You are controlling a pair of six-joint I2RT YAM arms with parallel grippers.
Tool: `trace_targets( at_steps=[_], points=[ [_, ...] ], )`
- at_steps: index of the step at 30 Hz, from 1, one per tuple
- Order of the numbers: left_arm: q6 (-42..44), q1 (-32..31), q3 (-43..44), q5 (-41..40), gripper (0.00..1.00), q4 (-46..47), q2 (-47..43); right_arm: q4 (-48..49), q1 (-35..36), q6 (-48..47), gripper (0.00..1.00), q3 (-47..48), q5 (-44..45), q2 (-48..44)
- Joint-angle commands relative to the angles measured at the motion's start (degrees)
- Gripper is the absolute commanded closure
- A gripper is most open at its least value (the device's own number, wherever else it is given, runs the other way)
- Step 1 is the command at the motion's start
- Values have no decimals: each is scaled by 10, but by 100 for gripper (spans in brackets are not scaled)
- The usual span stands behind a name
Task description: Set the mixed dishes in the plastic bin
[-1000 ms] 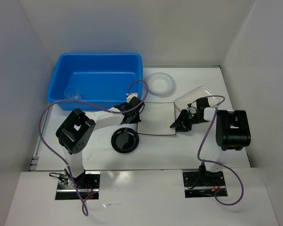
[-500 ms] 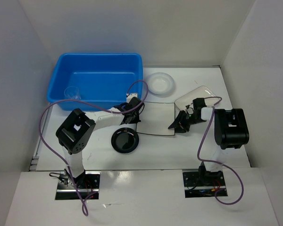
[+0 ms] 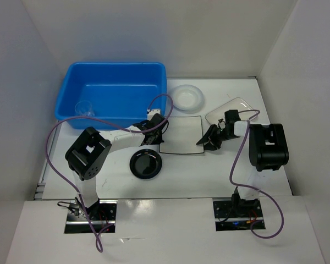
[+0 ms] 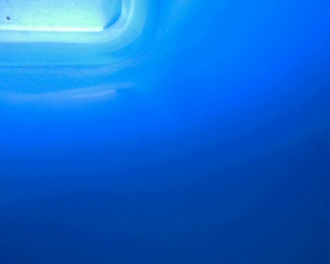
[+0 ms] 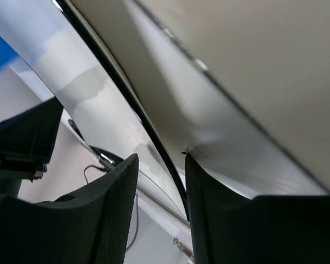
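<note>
My wrist view alone shows my right claw [image 5: 160, 165] open around the square plate's dark rim; overhead, my closed left claw [image 3: 154, 125] sits beside the blue bin [image 3: 115, 64].

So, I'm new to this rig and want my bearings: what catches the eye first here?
The bright blue plastic bin at the far left, with a small clear cup inside it. At centre, the right gripper is open around the right edge of the large square white plate, its dark rim between the fingers. A round black saucer lies to its near left.
</note>
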Motion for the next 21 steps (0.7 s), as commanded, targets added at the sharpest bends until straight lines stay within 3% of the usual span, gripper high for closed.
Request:
trace_targets(
  at_steps=[1,21],
  points=[
    [-11,-17,-17,42,100,-46,8,19,-19,-3,54,28,64,11],
    [-6,-17,-7,32,100,-57,8,64,-38,-31,46,-5,145,-33]
  ],
)
